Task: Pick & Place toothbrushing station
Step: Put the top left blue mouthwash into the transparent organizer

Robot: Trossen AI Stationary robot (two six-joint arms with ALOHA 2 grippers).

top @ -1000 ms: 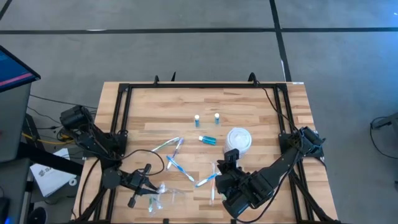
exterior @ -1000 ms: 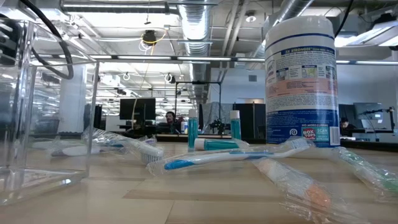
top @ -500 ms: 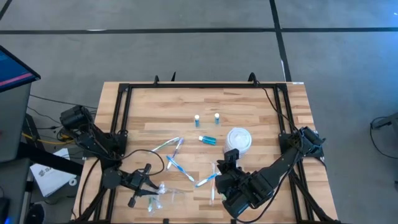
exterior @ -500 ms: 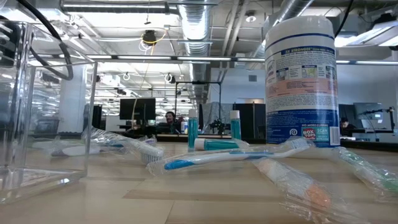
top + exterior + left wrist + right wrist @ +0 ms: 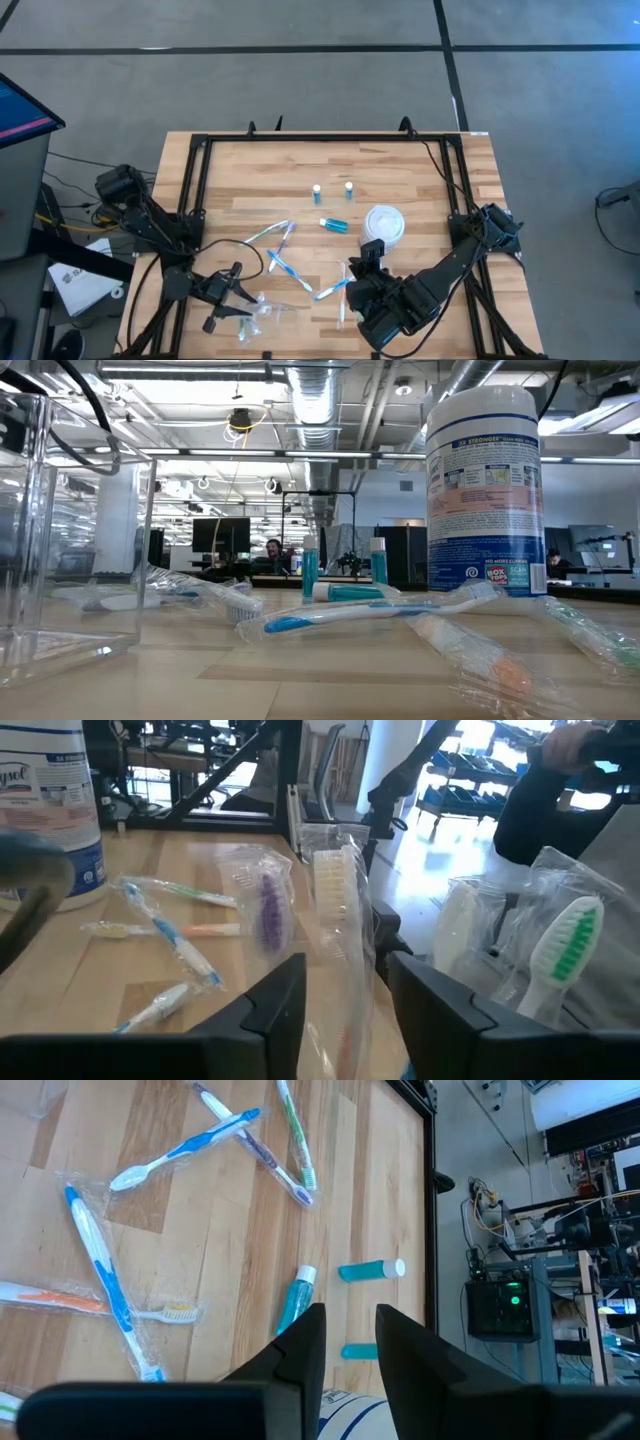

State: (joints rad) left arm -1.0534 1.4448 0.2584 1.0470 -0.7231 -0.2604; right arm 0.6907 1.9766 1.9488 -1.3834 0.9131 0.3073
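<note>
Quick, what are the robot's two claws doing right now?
Left gripper: open around a wrapped toothbrush standing between its fingers.
Right gripper: open, nothing in it.

I see even overhead light on the table (image 5: 400,170), faint shadows; ceiling lights glare in the low view, foreground toothbrushes (image 5: 480,660) blurred
</note>
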